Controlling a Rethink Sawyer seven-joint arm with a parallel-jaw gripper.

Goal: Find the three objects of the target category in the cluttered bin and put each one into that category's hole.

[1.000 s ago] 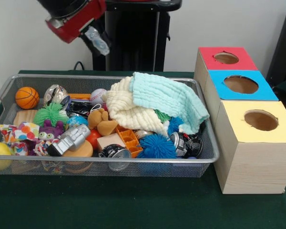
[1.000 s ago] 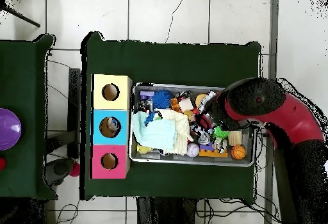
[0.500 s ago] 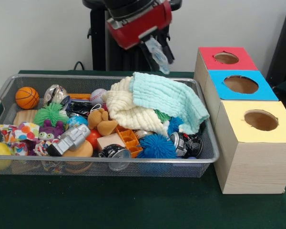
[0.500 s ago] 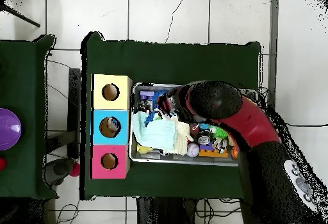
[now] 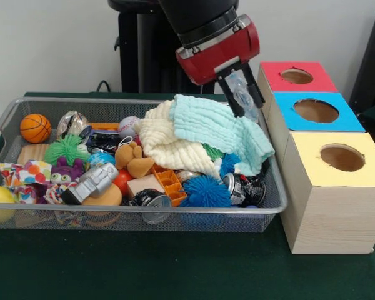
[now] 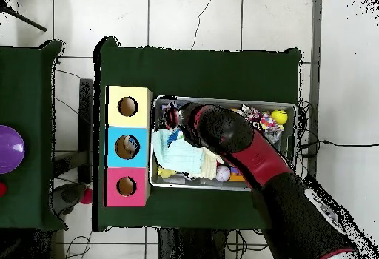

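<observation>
Three boxes [image 5: 325, 150], one gripper [image 5: 244, 100] clamping one bottle [image 5: 242, 94]

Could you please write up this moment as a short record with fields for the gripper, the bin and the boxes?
gripper: gripper holds a crumpled clear plastic item, above the bin's end nearest the boxes
bin: wire mesh bin, full of mixed clutter
cloths: light blue cloth lying over cream cloth
balls: small basketball, baseball, blue spiky ball
boxes: red box, blue box, yellow box, in a row beside the bin, each with a round hole on top
</observation>
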